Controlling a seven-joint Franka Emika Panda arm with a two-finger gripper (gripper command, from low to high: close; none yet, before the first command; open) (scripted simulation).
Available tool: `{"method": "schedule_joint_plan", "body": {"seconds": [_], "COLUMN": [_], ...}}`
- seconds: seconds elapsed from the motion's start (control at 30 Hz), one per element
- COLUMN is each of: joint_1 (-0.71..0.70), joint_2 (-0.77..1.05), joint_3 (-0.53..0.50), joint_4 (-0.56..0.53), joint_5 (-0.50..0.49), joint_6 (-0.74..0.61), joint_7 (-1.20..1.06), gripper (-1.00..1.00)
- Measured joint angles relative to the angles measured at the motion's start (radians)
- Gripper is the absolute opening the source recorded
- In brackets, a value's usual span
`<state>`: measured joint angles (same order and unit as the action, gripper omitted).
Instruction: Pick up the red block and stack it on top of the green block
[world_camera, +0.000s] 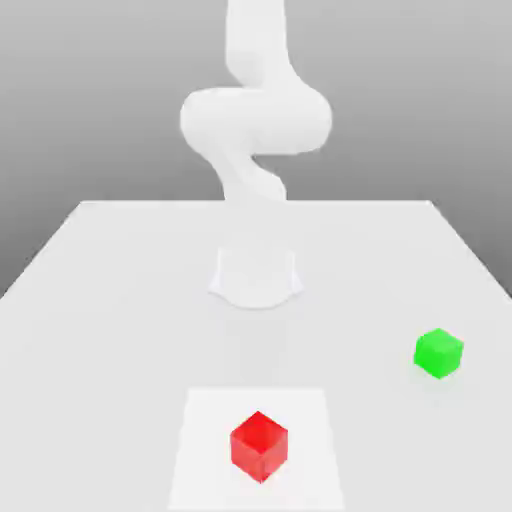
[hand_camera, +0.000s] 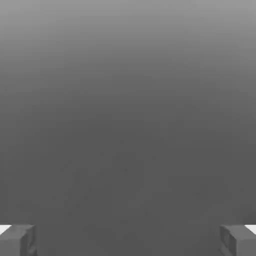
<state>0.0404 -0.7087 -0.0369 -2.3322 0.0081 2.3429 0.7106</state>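
Observation:
The red block (world_camera: 259, 446), a small glossy cube, rests near the table's front edge, about in the middle of the exterior view. The green block (world_camera: 439, 353) stands apart from it, farther back and toward the exterior view's right. In the hand view my gripper (hand_camera: 128, 241) is open. Its two grey fingertips (hand_camera: 18, 240) sit wide apart with nothing between them, and only a plain grey backdrop lies beyond. Neither block is touched.
The white arm (world_camera: 255, 120) rises folded over its round base (world_camera: 256, 276) at the middle of the pale table (world_camera: 110, 300). A lighter square patch (world_camera: 210, 420) marks the surface under the red block. The table's far edge runs behind the base.

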Motion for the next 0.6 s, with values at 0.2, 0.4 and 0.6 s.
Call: {"method": "schedule_joint_plan", "body": {"seconds": [0.2,0.4,0.6], "joint_1": [0.092,0.16,0.186], "joint_2": [0.224,0.442,0.66], "joint_3": [-0.085,-0.147,-0.164], "joint_4": [-0.079,-0.156,-0.233], "joint_5": [0.027,0.062,0.084], "joint_6": [0.106,0.209,0.312], "joint_7": [-0.224,-0.448,-0.664], "gripper": [0.0,0.0,0.0]}}
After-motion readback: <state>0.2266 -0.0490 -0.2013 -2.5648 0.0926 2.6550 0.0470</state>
